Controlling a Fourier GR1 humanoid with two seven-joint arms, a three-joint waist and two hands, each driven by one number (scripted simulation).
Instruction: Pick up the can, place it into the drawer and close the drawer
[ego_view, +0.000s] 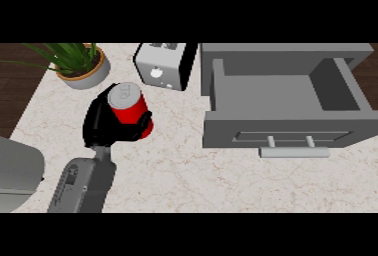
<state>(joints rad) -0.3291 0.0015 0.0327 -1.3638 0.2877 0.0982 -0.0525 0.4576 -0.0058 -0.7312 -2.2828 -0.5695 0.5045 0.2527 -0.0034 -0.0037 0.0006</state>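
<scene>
My left hand (109, 124) has its fingers curled round the red can (130, 106), which stands upright on the counter (184, 175), left of the open drawer (284, 95). I judge it travels rightward next, over the drawer's front.

**Open counter mid-scene; drawer top unblocked**

Bare counter (184, 170) runs from the left hand (111, 122) w/ its can (129, 102) rightward to the drawer (284, 107) — nothing stands between. Drawer is pulled out, open from above, no contents seen; front wall and handle (294, 151) jut toward the near side. Far side is tighter: toaster (164, 65) sits just left of the drawer, near the can, and the plant pot (83, 72) stands far left. Near-right counter below the handle is free.
</scene>
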